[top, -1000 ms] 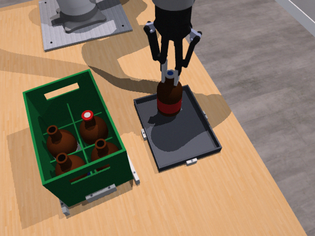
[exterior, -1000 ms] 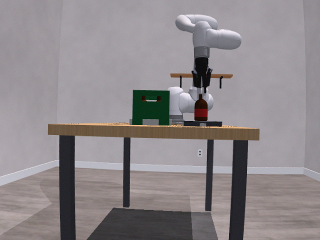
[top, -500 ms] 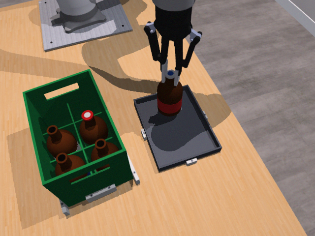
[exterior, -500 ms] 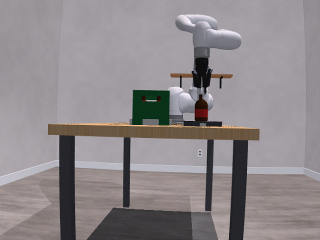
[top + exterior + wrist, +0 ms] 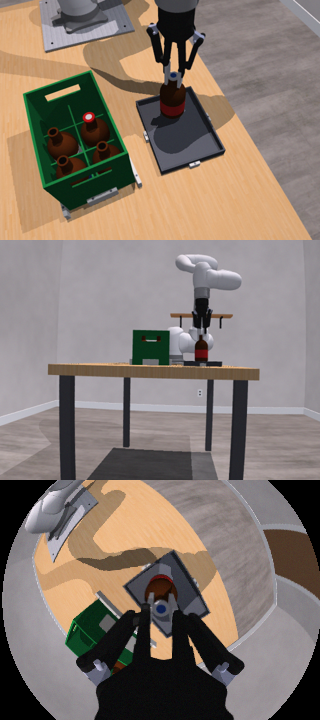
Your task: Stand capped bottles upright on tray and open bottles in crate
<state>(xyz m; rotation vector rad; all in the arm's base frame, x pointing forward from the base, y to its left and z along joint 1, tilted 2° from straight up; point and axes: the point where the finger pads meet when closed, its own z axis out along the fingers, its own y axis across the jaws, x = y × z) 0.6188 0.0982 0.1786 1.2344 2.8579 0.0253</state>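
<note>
My gripper (image 5: 172, 84) (image 5: 201, 334) (image 5: 161, 599) is shut on the neck of a brown bottle (image 5: 172, 107) (image 5: 201, 353) (image 5: 161, 587) with a blue cap and red label. The bottle is upright over the rear part of the dark tray (image 5: 178, 136) (image 5: 189, 364) (image 5: 192, 600), its base at about rim height or lower; I cannot tell whether it touches the tray floor. The green crate (image 5: 77, 196) (image 5: 151, 353) (image 5: 85, 630) holds an upright bottle (image 5: 95, 131) with a red and white cap and three open bottles (image 5: 62, 145) (image 5: 73, 167) (image 5: 104, 155), upright in separate compartments.
Pale blocks (image 5: 103, 196) (image 5: 136, 175) stand along the crate, and small ones (image 5: 146, 136) (image 5: 194, 164) along the tray. The robot's base plate (image 5: 85, 36) is at the back. The table's right edge runs past the tray. A small blue spot (image 5: 90, 176) shows through the crate's near handle hole.
</note>
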